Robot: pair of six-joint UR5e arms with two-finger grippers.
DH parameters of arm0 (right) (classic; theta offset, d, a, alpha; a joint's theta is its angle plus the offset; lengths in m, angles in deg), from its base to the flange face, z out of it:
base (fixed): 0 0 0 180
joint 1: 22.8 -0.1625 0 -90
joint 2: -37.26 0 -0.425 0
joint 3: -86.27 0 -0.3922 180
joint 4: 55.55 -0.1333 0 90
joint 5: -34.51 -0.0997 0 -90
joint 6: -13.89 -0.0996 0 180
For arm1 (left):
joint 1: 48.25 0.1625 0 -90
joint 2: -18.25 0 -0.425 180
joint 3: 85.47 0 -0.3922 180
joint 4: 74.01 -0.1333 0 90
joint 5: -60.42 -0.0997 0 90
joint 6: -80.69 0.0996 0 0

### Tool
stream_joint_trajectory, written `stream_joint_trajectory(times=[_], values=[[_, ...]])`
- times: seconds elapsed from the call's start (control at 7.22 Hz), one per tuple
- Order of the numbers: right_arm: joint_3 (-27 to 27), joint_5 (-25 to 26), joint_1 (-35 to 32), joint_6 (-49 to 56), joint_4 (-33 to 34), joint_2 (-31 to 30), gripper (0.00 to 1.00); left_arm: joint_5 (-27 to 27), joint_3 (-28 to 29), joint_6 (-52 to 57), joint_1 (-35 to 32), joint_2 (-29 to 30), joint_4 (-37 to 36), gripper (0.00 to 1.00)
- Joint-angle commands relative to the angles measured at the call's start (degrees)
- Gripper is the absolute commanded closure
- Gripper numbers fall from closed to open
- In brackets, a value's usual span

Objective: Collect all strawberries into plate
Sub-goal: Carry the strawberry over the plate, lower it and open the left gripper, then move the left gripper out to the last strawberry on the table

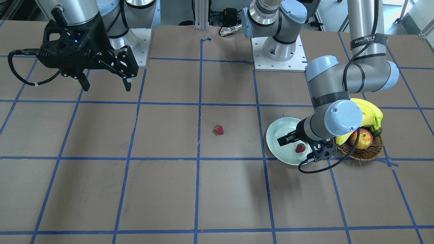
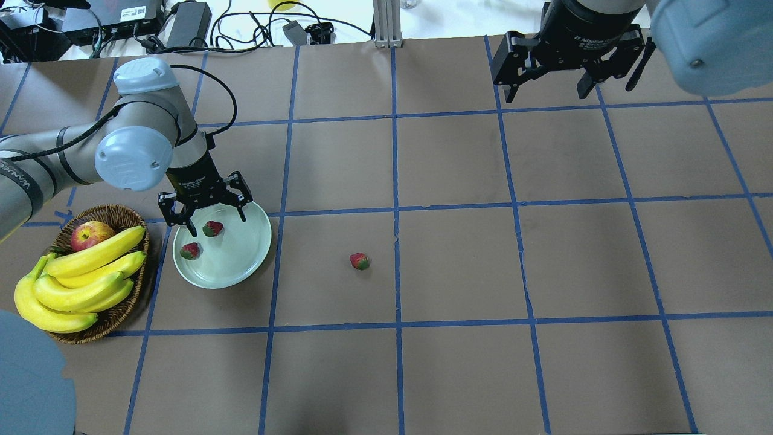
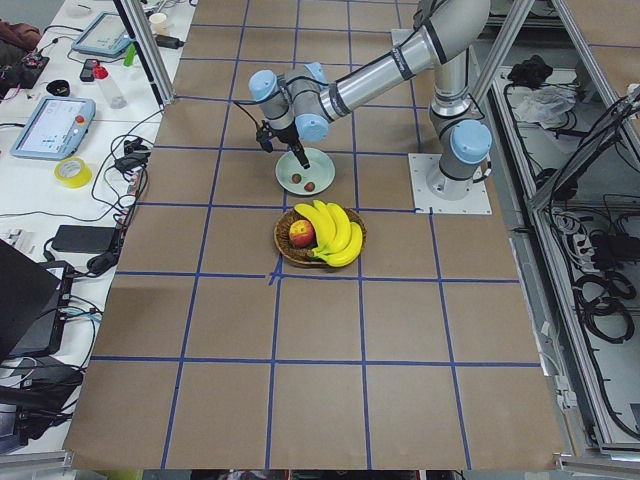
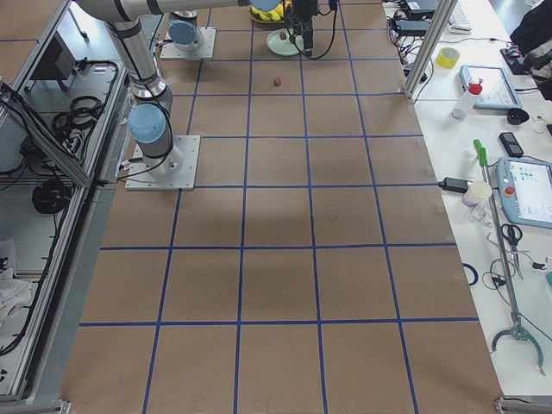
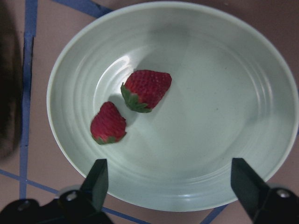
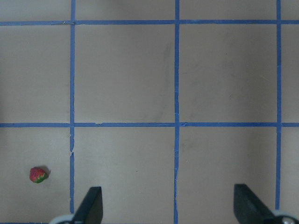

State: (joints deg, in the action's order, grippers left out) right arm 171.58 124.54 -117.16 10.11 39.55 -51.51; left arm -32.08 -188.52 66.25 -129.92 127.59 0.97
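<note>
Two strawberries (image 5: pixel 145 89) (image 5: pixel 108 123) lie side by side in the pale green plate (image 5: pixel 224 121), toward its basket side. My left gripper (image 2: pixel 217 222) hovers just above the plate (image 2: pixel 241 257), open and empty, its fingers straddling the strawberries (image 2: pixel 212 228) (image 2: pixel 190 251). A third strawberry (image 2: pixel 359 261) lies alone on the brown table near the middle, also in the right wrist view (image 6: pixel 37 175). My right gripper (image 2: pixel 546 90) hangs high over the far right part of the table, open with nothing in it.
A brown wicker basket (image 2: pixel 118 211) stands just left of the plate, holding a bunch of bananas (image 2: pixel 78 278) and a red-yellow apple (image 2: pixel 90 234). Blue tape lines divide the brown tabletop into squares. Cables and electronics lie beyond the far edge.
</note>
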Motion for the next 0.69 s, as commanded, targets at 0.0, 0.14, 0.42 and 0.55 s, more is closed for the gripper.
stream_joint_trajectory(times=[0.0, 0.14, 0.42, 0.55], values=[[0.03, -0.03, 0.05, 0.00, 0.00, 0.00, 0.00, 6.84, 0.83, -5.72, -2.86, -0.88, -1.40, 0.00], [-0.06, -0.03, 0.05, 0.00, 0.00, 0.00, 0.00, 9.50, 0.92, -13.17, -5.49, -0.79, -3.15, 0.00], [-0.06, -0.03, 0.05, 0.00, 0.00, 0.00, 0.00, 17.48, 0.57, -27.06, -9.89, -0.09, -5.78, 0.00], [-0.06, -0.03, 0.05, 0.00, -0.09, 0.00, 0.00, 19.18, 0.39, -33.48, -11.56, 0.52, -9.11, 0.00]])
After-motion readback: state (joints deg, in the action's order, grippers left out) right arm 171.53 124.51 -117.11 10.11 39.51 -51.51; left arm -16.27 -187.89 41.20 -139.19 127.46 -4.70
